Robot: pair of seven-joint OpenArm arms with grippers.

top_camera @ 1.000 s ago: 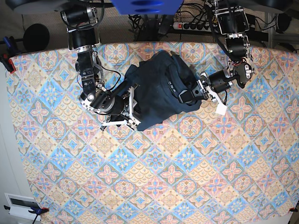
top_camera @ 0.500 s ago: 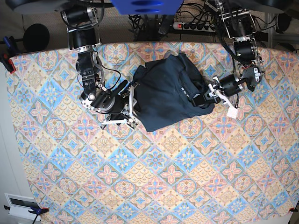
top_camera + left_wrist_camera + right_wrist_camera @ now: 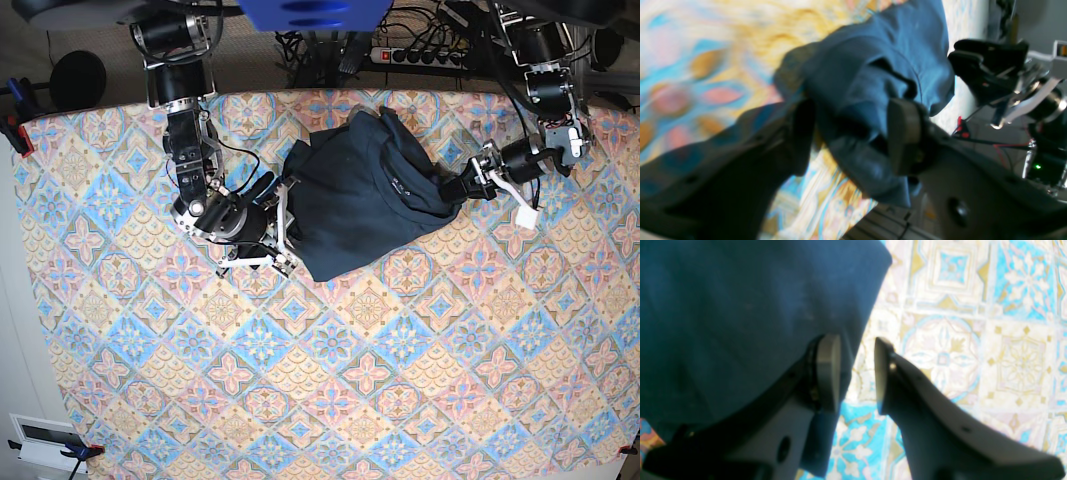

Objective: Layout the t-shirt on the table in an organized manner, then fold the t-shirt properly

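Since the earlier frame, left tool (image 3: 462,187) has drawn t-shirt (image 3: 355,195) outward; cloth sits between its parted pads, grasp uncertain. Right tool (image 3: 857,370) stands released at the hem. Shirt remains bunched on bench (image 3: 400,400); spreading and folding remain.

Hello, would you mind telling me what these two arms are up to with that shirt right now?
Two robot arms are working on a dark blue t-shirt that lies bunched up on the patterned table. The left gripper has cloth between its parted fingers at one end of the shirt, stretched out sideways. The right gripper sits at the opposite edge, jaws parted, one finger against the cloth and tablecloth showing in the gap. The shirt is not spread flat yet, and no folding has started.
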